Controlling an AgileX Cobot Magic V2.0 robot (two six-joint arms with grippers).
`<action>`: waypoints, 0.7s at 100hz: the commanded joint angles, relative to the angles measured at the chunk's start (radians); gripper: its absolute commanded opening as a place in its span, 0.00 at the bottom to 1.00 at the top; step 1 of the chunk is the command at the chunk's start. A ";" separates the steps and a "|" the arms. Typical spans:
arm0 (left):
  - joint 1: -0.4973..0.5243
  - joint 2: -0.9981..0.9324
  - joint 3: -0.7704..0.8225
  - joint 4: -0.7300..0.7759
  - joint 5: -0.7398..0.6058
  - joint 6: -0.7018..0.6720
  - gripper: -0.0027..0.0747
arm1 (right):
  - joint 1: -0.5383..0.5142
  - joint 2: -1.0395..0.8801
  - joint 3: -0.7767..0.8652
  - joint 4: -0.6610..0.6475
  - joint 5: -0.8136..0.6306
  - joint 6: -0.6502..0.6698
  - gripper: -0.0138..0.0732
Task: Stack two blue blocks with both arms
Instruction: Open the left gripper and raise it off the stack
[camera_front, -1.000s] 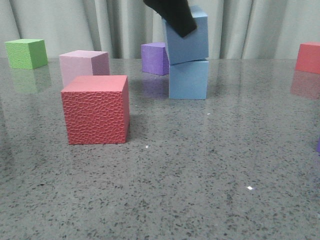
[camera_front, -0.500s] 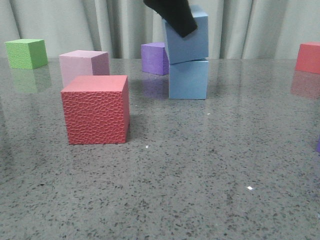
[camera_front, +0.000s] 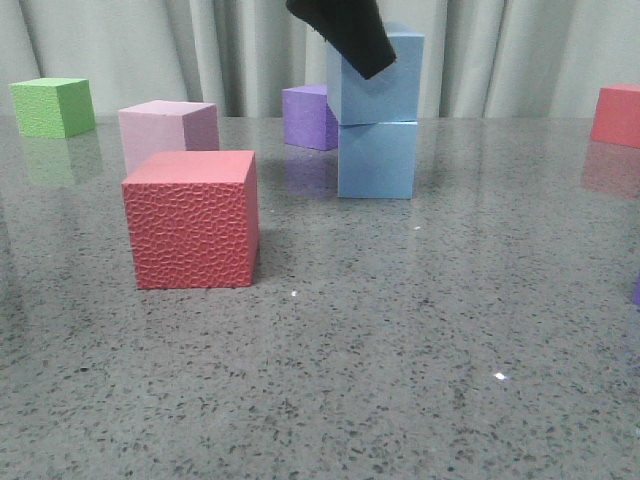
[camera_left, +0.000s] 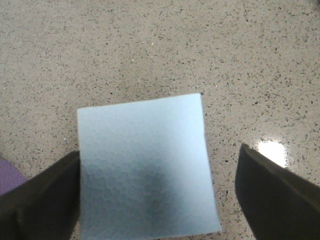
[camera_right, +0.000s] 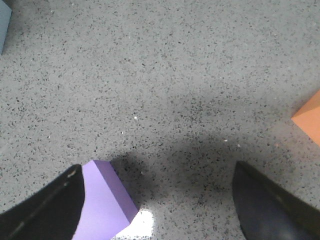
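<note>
In the front view one pale blue block (camera_front: 380, 85) rests level on top of the other blue block (camera_front: 377, 160), mid-table toward the back. A black part of my left gripper (camera_front: 345, 30) hangs in front of the upper block's top left corner. In the left wrist view the upper blue block (camera_left: 145, 165) lies between the fingers of my left gripper (camera_left: 159, 165), which is open. One finger (camera_left: 45, 200) sits at the block's edge and the other finger (camera_left: 272, 197) stands clear of it. My right gripper (camera_right: 157, 170) is open over bare table.
A red pebble-textured cube (camera_front: 192, 218) stands front left, with a pink cube (camera_front: 165, 130) and a green cube (camera_front: 52, 105) behind it. A purple cube (camera_front: 308, 115) sits just left of the stack, and a red cube (camera_front: 617, 113) at far right. Another purple cube (camera_right: 102, 205) and an orange block (camera_right: 307, 120) flank my right gripper.
The upper blue block was tilted on the lower one; now it sits level and square on it. The left gripper part has hardly moved.
</note>
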 joint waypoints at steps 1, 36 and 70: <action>-0.008 -0.069 -0.020 -0.041 0.029 0.000 0.85 | -0.007 -0.012 -0.023 -0.004 -0.051 -0.011 0.85; -0.006 -0.069 -0.065 -0.032 0.029 -0.006 0.87 | -0.007 -0.012 -0.023 -0.004 -0.051 -0.011 0.85; -0.006 -0.074 -0.097 0.034 0.029 -0.117 0.87 | -0.007 -0.012 -0.023 -0.004 -0.043 -0.011 0.85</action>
